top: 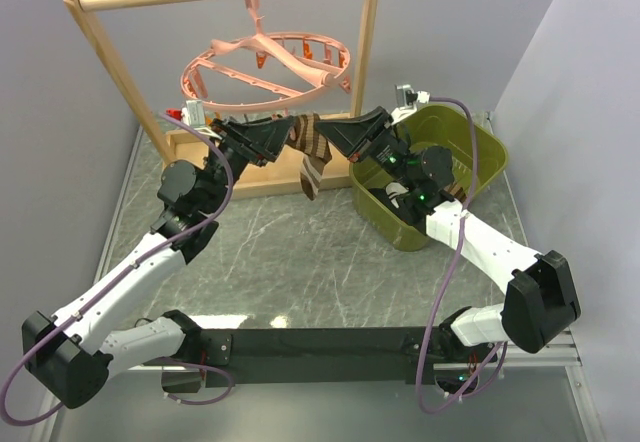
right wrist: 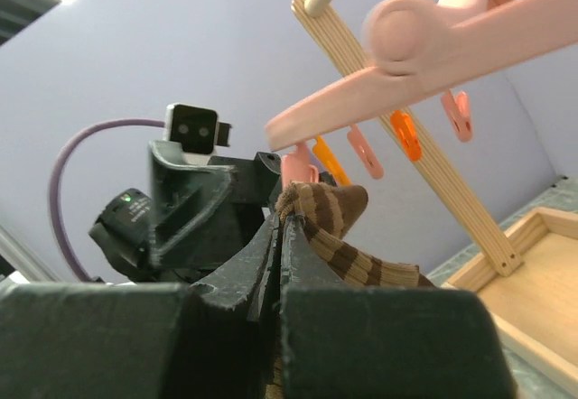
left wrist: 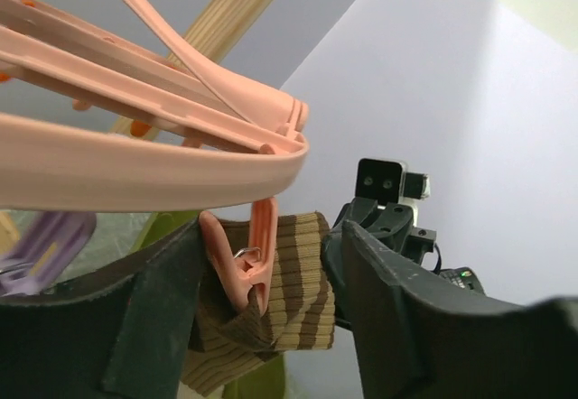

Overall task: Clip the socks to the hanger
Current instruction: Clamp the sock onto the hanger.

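Observation:
The salmon-pink ring hanger (top: 265, 62) hangs by its hook from the wooden rack's top bar. One brown sock with tan stripes (top: 311, 154) hangs between my two grippers, just below the ring's front rim. My right gripper (top: 336, 134) is shut on the sock's cuff, and the right wrist view (right wrist: 287, 223) shows the striped knit (right wrist: 361, 255) pinched at its tips. My left gripper (left wrist: 271, 241) is open, its fingers either side of a pink clip (left wrist: 246, 264). The clip's tips bite a fold of the sock (left wrist: 298, 295). A second striped sock is in the green bin.
The light wooden rack (top: 372, 52) stands at the back with its tray base (top: 205, 149) on the marble table. A green bin (top: 482, 152) at the right holds dark items. More pink and orange clips (right wrist: 397, 133) hang round the ring.

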Action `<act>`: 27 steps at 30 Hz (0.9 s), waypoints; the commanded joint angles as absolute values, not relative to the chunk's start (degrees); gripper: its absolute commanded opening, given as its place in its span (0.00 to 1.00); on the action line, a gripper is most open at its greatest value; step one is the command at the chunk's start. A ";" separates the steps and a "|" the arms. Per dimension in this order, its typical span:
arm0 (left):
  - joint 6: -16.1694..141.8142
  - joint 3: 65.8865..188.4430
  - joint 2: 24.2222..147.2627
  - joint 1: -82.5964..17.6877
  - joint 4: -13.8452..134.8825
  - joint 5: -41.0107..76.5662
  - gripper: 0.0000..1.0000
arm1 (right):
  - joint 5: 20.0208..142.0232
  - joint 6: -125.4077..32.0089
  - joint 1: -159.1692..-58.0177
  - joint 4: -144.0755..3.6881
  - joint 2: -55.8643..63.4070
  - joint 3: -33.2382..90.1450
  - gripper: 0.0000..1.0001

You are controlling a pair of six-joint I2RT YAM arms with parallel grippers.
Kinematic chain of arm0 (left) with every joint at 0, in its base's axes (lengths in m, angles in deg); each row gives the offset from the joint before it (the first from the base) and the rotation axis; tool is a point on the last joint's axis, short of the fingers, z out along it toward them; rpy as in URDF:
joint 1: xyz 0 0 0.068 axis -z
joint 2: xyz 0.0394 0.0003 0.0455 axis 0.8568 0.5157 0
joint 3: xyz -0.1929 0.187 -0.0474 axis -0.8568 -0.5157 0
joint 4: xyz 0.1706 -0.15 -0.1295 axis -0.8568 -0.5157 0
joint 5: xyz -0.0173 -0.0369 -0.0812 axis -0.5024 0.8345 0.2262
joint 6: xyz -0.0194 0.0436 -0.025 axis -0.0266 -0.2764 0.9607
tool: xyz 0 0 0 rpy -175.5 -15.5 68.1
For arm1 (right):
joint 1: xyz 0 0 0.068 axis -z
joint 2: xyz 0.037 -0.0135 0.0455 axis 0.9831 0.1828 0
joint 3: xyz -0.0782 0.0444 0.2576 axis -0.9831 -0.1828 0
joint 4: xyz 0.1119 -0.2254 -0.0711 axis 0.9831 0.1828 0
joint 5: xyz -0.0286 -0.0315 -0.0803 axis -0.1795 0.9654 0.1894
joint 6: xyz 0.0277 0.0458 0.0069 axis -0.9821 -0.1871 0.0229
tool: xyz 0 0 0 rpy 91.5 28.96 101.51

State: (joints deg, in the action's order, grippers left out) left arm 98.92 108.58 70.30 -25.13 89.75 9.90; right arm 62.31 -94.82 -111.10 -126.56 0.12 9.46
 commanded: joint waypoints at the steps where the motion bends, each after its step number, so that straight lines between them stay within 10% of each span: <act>1: 98.71 108.43 68.26 -24.76 89.71 9.69 0.70 | 63.17 -92.45 -111.55 -126.09 0.03 9.60 0.00; 12: 96.95 110.98 67.20 -24.76 77.23 0.38 0.77 | 66.51 -80.34 -111.55 -100.19 -1.81 13.11 0.00; 19: 95.28 112.03 65.71 -24.76 69.94 -6.21 0.80 | 67.04 -72.94 -111.55 -82.23 -1.37 19.52 0.50; 27: 89.75 114.50 65.36 -24.85 63.34 -10.78 0.82 | 82.57 -63.62 -111.20 -62.57 -5.85 26.89 0.75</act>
State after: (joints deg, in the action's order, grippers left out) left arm 93.83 111.46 66.59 -25.00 66.03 -8.05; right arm 73.02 -69.62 -111.19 -72.48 -1.59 21.00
